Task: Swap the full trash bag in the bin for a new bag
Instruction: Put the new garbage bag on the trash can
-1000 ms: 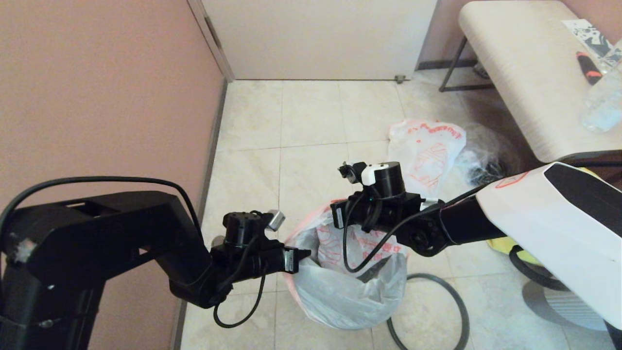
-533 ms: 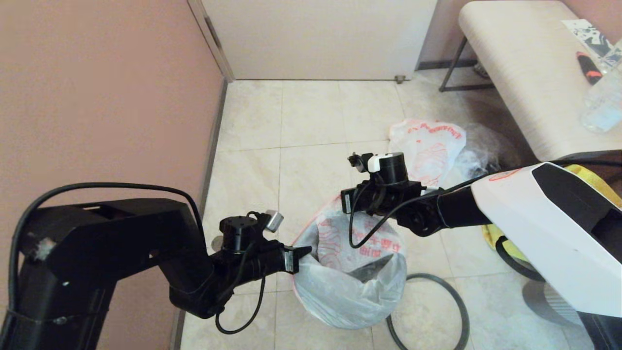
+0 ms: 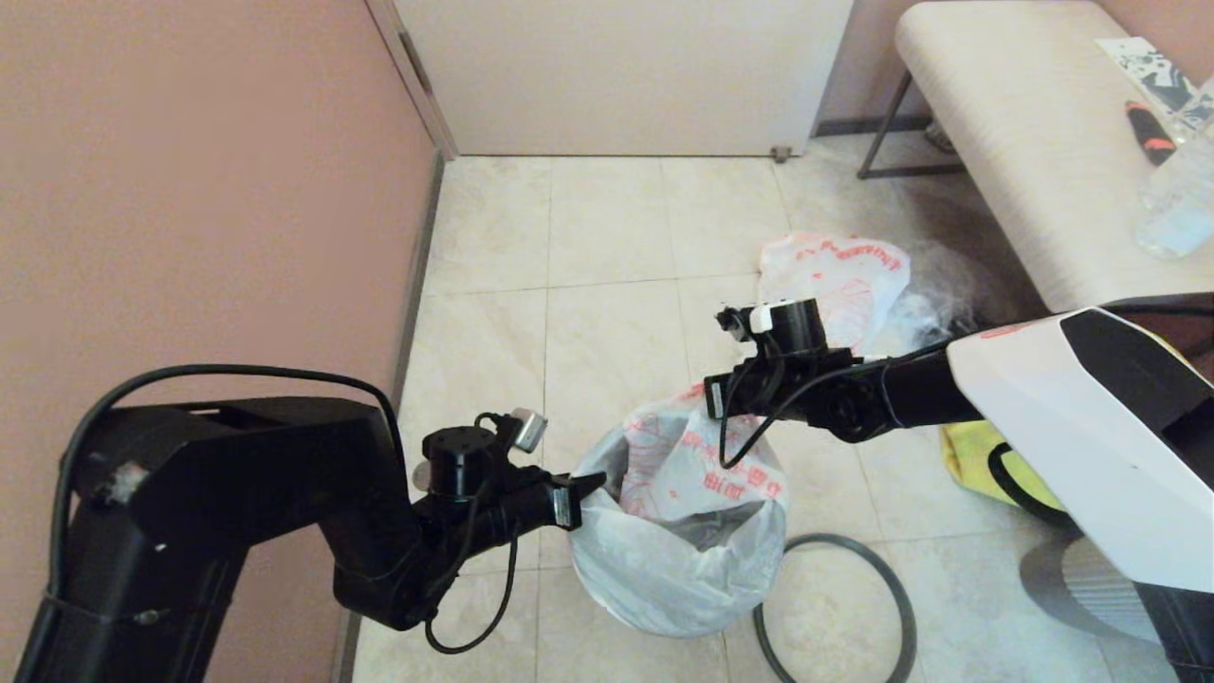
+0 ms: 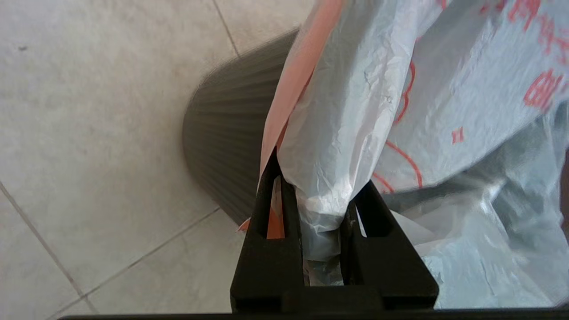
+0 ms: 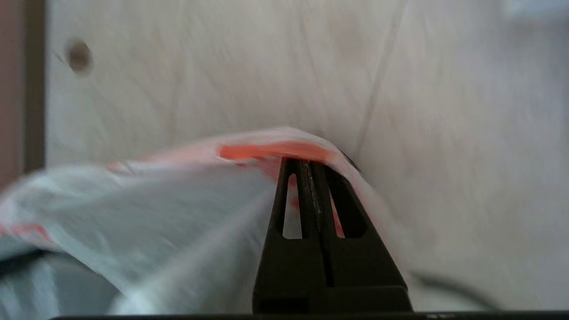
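At lower centre of the head view, the new bag (image 3: pixel 678 531) sits draped into and over the bin (image 4: pixel 224 155), whose ribbed dark wall shows only in the left wrist view, beneath the plastic. The bag's mouth is stretched open between the two grippers.

Left arm: enters from the lower left of the frame, forearm roughly level, wrist pointing toward frame right. Left gripper (image 3: pixel 586 489) is at the bag's left edge. Left wrist view shows the fingers (image 4: pixel 271 195) nearly together, pinching a gathered fold of white film and the red-edged handle strip.

Right arm: white upper segment at lower right, black forearm reaching toward frame left and slightly up. Right gripper (image 3: pixel 707 406) is at the upper edge of the bag, holding that side raised above the rest of the mouth. Right wrist view shows the fingers (image 5: pixel 293 200) pressed together on the red-edged rim of the film, the plastic tented over the tips.

The dark-grey hoop (image 3: pixel 839 607) lies flat on the tile floor (image 3: pixel 607 256), lower right of the bin, apart from it.

The full trash bag (image 3: pixel 839 289) rests on the floor above the right gripper in the frame, beside a bench (image 3: pixel 1024 152) at upper right.
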You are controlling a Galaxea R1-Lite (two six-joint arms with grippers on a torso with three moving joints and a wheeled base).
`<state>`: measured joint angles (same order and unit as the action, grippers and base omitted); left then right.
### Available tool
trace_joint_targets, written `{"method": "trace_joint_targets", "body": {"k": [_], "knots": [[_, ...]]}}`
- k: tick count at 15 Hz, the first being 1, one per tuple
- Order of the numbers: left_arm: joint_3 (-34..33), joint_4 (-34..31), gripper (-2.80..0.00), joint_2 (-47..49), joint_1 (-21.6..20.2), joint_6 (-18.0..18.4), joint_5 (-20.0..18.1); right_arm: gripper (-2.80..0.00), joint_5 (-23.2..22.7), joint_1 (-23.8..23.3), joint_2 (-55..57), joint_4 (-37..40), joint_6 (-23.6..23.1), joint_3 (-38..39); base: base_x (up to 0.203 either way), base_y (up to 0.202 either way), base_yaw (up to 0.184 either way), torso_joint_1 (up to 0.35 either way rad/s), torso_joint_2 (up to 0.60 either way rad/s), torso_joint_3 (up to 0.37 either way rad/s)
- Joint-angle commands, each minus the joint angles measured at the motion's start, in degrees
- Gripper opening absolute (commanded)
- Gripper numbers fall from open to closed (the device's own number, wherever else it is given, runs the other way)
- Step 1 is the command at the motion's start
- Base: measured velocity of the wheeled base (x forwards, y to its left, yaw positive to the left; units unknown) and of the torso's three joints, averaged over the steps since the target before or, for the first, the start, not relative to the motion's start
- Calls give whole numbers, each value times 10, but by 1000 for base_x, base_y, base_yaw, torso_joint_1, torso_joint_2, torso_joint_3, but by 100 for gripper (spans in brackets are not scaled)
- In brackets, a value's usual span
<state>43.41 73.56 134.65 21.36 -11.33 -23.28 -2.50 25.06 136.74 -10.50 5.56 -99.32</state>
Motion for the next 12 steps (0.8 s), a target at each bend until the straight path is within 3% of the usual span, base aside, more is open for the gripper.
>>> {"method": "trace_joint_targets", "body": {"k": [1, 3, 7, 9, 11, 12], "knots": [[1, 4, -280, 5, -1, -1, 0, -280, -16, -8, -29, 66, 3, 4, 0, 0, 0, 0, 0, 0], [4, 3, -280, 8, 0, -1, 4, -280, -62, -6, -60, 139, 2, 6, 0, 0, 0, 0, 0, 0], [20, -6, -280, 17, 0, 0, 38, -280, -85, 11, -146, 149, 3, 60, 0, 0, 0, 0, 0, 0], [46, -13, -280, 34, 6, 2, 92, -280, -91, 14, -191, 149, 5, 98, 0, 0, 0, 0, 0, 0], [63, -91, -280, 22, 16, 3, 119, -280, -92, 12, -210, 148, 7, 138, 0, 0, 0, 0, 0, 0], [72, -161, -280, -1, 20, 3, 128, -280, -92, 6, -213, 144, 7, 154, 0, 0, 0, 0, 0, 0]]}}
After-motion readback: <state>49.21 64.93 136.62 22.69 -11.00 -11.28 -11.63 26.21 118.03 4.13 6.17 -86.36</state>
